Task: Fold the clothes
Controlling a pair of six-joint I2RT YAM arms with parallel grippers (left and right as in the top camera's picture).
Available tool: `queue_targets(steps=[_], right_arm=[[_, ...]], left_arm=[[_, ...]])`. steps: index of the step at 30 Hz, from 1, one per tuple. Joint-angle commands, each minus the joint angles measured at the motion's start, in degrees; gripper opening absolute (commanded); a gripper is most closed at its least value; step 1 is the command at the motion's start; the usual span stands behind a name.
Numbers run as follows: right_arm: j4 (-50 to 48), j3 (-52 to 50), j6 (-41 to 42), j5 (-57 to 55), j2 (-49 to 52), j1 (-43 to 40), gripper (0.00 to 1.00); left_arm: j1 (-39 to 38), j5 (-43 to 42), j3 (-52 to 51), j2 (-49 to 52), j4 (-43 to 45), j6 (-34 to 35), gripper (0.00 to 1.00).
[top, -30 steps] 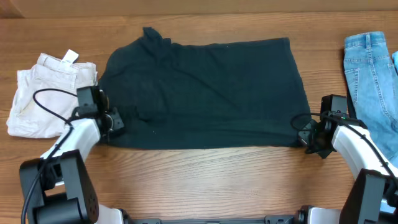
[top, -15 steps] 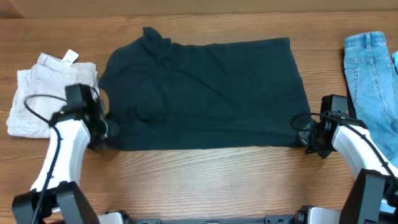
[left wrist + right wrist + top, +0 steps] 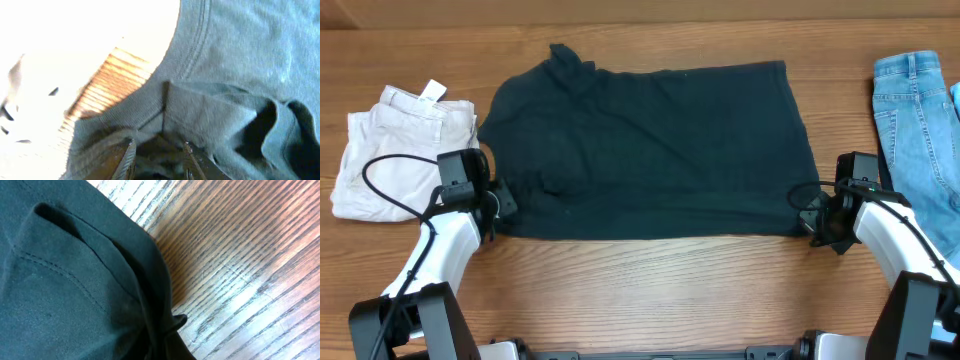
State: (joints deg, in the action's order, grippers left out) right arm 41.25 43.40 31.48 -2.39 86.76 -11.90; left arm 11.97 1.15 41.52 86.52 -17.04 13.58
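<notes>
Shirt: it is spread flat in the middle of the table, with the long axis running from left to right.
Left gripper: it is placed at the near left corner of the shirt. In the wrist view a bunch of cloth is seen between the fingers, but the gripper is opening.
Right gripper: it is placed at the near right corner, against the edge. Its fingertips are shown in the wrist view — cloth is held between them.
Direction: from both grippers the body of the shirt lies ahead, toward the far edge. Each arm is nearest to its own corner.
Coming move: probably the left gripper is to let go of its corner.
Neighbours: shorts are just beside the left arm, and jeans are near the right one.
</notes>
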Motion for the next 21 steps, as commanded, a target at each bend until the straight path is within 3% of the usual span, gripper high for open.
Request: queue_targets(steps=[1, 3, 5, 7, 9, 12, 17, 21], right_arm=[[0.04, 1.09, -0.02, -0.96, 0.26, -0.13, 0.07], [0.04, 1.09, -0.02, -0.94, 0.26, -0.13, 0.11], [0.24, 1.09, -0.02, -0.94, 0.26, -0.13, 0.28], [0.87, 1.11, -0.04, -0.66, 0.26, -0.13, 0.53], [1.57, 2.01, -0.04, 1.31, 0.26, -0.13, 0.61], [3.56, 5.01, -0.11, 2.08, -0.31, -0.13, 0.63], [9.86, 15.32, -3.82, 3.61, -4.52, -0.11, 0.63], [13.09, 25.64, -13.77, 18.40, -5.66, -0.07, 0.60]], left_arm=[[-0.28, 2.56, 0.24, 0.35, 1.49, 0.52, 0.35], [0.22, 2.12, 2.73, 0.09, 0.31, 0.57, 0.46], [0.85, 1.14, 7.74, -0.98, -4.46, 0.52, 0.58], [0.92, 1.09, 14.25, -2.05, -11.23, 0.52, 0.75], [0.92, 0.61, 20.61, -2.80, -17.70, -0.37, 0.78], [0.92, 0.26, 28.39, -3.56, -26.40, -0.48, 0.79], [0.70, -7.56, 37.75, -3.82, -39.06, -2.01, 0.78], [0.61, -20.83, 39.39, -3.82, -41.35, -5.07, 0.80]])
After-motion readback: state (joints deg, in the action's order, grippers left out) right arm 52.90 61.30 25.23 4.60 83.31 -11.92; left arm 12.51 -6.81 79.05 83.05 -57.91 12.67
